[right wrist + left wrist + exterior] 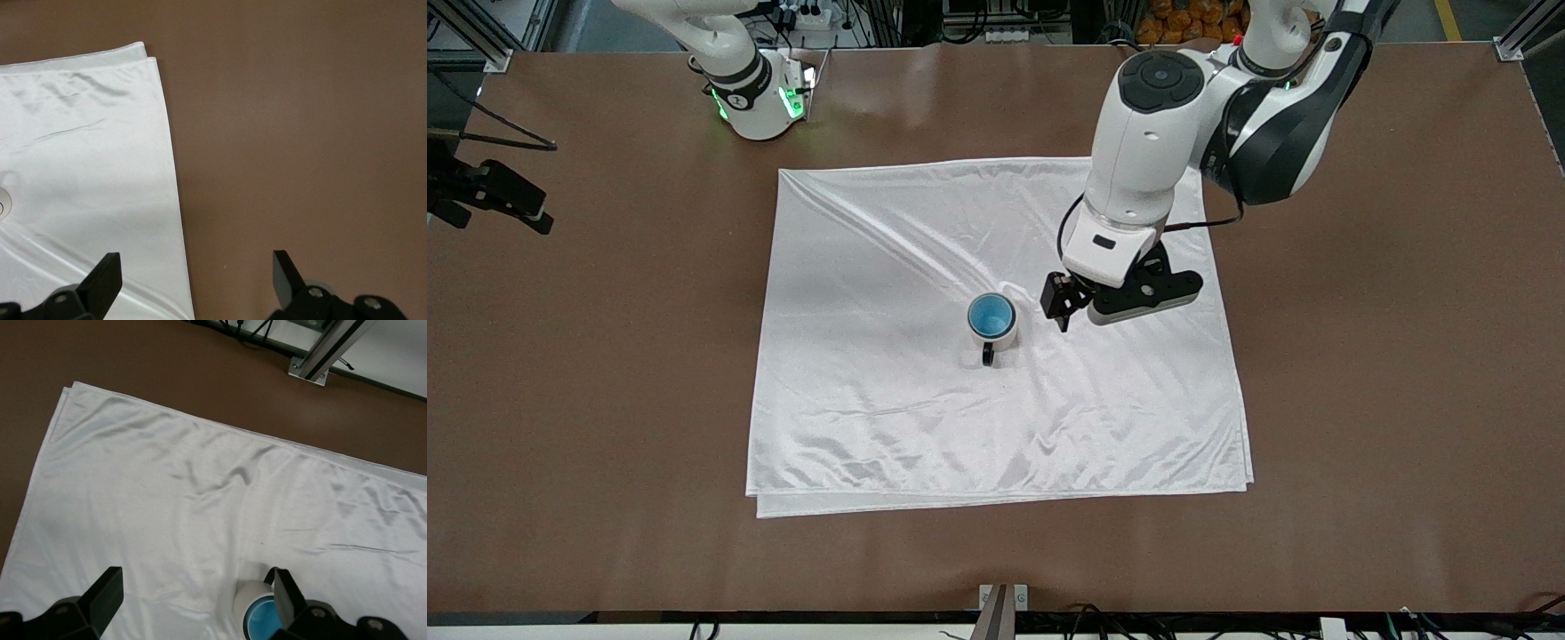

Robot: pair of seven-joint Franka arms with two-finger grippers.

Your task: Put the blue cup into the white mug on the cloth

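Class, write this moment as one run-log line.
blue cup: inside white mug | mug: on cloth | left gripper: open, beside mug | right arm: waiting

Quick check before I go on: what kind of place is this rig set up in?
Probably a robotics lab or test cell, not a home. A brown table carries two fixed arms, aluminium frame posts stand at its corners, and cables and a power strip run along its edge. The staged props are a white cloth and a mug.

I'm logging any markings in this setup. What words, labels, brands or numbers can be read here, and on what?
None can be read in any view.
The white mug, holding the blue cup, shows no print.
The cloth is plain.
The left gripper and its arm show no legible label.
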